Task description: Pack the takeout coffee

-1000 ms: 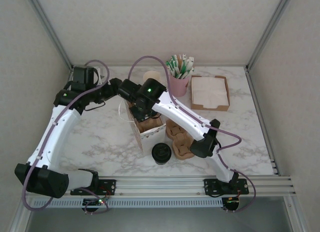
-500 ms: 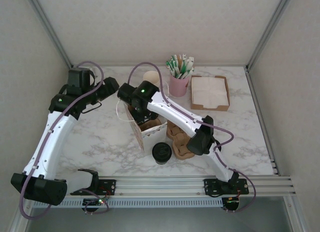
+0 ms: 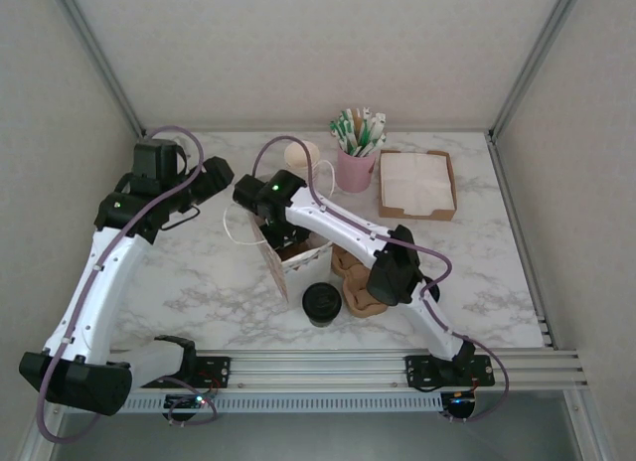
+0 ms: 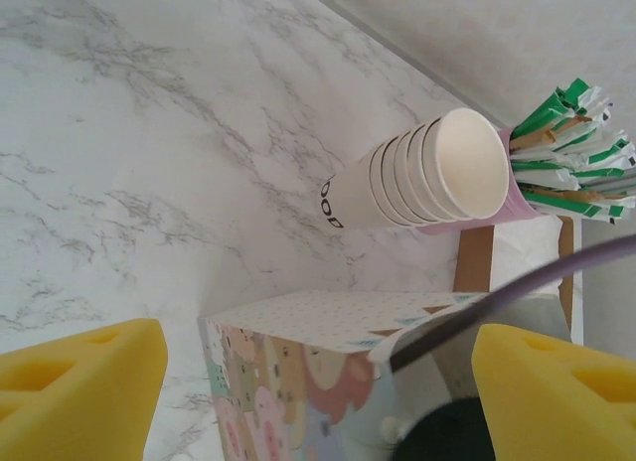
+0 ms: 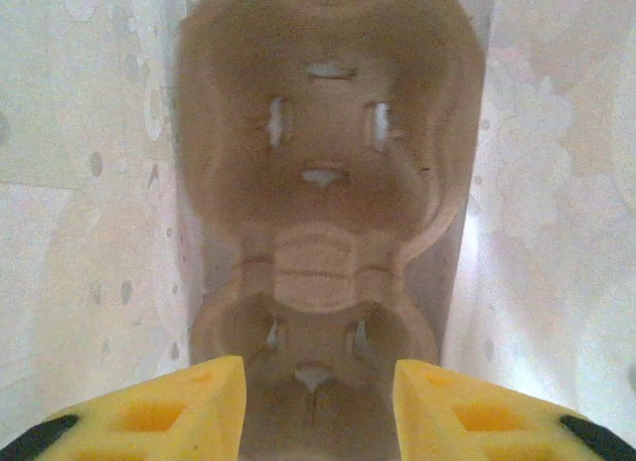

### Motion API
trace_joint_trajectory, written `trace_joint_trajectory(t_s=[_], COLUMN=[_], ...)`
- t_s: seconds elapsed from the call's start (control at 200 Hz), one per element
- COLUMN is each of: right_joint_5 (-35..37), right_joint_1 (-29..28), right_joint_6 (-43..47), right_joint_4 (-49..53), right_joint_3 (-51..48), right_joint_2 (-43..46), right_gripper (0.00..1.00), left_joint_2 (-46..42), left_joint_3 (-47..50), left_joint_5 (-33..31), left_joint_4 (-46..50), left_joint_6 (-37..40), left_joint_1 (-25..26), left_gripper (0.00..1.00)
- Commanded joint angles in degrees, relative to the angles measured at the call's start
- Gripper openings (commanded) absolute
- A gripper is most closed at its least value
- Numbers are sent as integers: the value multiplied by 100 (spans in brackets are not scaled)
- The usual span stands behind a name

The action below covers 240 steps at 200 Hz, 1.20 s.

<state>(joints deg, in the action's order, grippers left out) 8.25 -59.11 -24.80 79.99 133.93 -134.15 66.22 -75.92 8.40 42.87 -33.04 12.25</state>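
Both released: left pincer (image 4: 318, 386) has drawn back from the bag (image 3: 300, 274), right pincer (image 5: 318, 406) over its carrier (image 5: 318, 183).

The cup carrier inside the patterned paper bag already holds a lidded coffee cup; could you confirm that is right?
Not quite: the cup carrier inside the patterned paper bag holds no cup. The right wrist view shows its wells empty; the lidded coffee cup stands on the table beside the bag.

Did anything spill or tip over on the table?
No, nothing stands out. The lidded coffee cup stands upright, no spill shows on the table, and the cup carrier sits inside the paper bag.
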Motion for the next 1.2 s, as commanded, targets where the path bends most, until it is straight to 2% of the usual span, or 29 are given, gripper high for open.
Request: trace_joint_trajectory(t_s=[0.0,0.365,0.636,0.976,1.196], right_joint_5=[-103,-165,-64,-122,-43], right_joint_1=[57,100,106,49,15], right_joint_6=[44,-107,-247,-445,-453], right_joint_4=[-170,-579,-723,-720,-584], right_joint_3=[-167,-679,-554,-174,294], right_joint_2=[-187,-418,-68,637,914], right_gripper=[45,46,46,61,67], left_joint_2=[-168,-267,-271,-259,-249], left_joint_3=[62,136,82,-76,-113], left_joint_5=[-193,-260,-339,-479,-590], left_joint_4=[150,151,234,509,614], left_joint_6=[7,-2,42,181,149], left_joint_1=[-54,-56,-56,-56,-52], left_gripper=[80,80,80,80,80])
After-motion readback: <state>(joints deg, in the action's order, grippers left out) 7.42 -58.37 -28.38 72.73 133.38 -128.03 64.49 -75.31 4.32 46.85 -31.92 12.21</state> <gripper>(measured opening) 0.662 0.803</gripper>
